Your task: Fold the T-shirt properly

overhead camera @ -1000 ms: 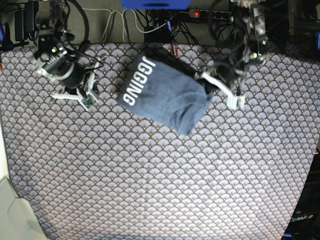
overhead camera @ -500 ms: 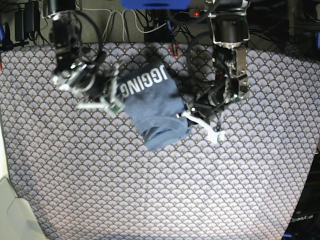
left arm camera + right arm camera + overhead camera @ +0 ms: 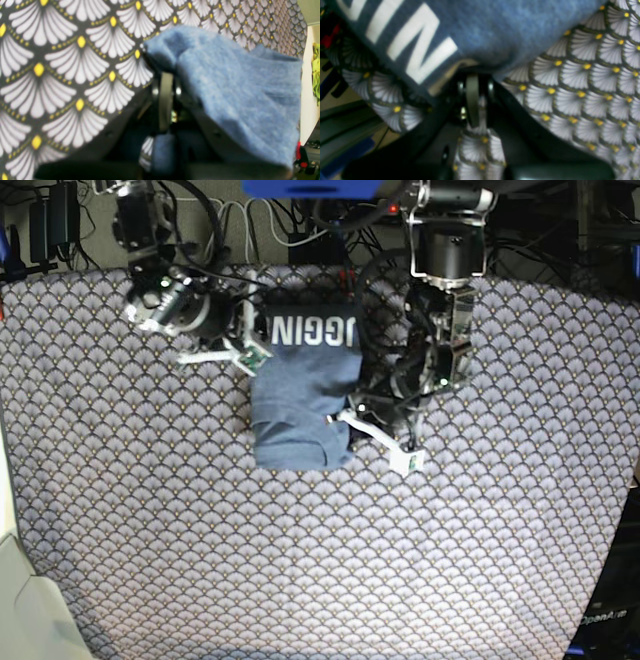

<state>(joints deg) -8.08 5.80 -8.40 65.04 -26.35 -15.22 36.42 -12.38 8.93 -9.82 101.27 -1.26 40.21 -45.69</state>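
The T-shirt (image 3: 300, 405) lies as a compact folded bundle toward the far edge of the table cover (image 3: 320, 560), a little left of the middle in the base view, with its long axis running from the far edge toward the near edge and the white lettering across its far end. Both arms are at it, one on each side. The right gripper (image 3: 245, 350) meets the bundle at its far left corner, beside the lettering; the left gripper (image 3: 345, 418) meets it lower down on the opposite long edge, near the bundle's near end. Neither arm is nearer than the other, since each is already touching the cloth, and they hold diagonally opposite parts of it. In the left wrist view the left gripper (image 3: 163, 82) has its jaws pressed together with blue fabric draped over and between them, so it is clamped on the T-shirt (image 3: 237, 100). In the right wrist view the right gripper (image 3: 472, 75) is closed down with the lettered edge of the T-shirt (image 3: 460, 30) pinched at its tips. Any further squaring or sliding of the bundle would, I judge, turn on this diagonal two-handed hold along its long axis.
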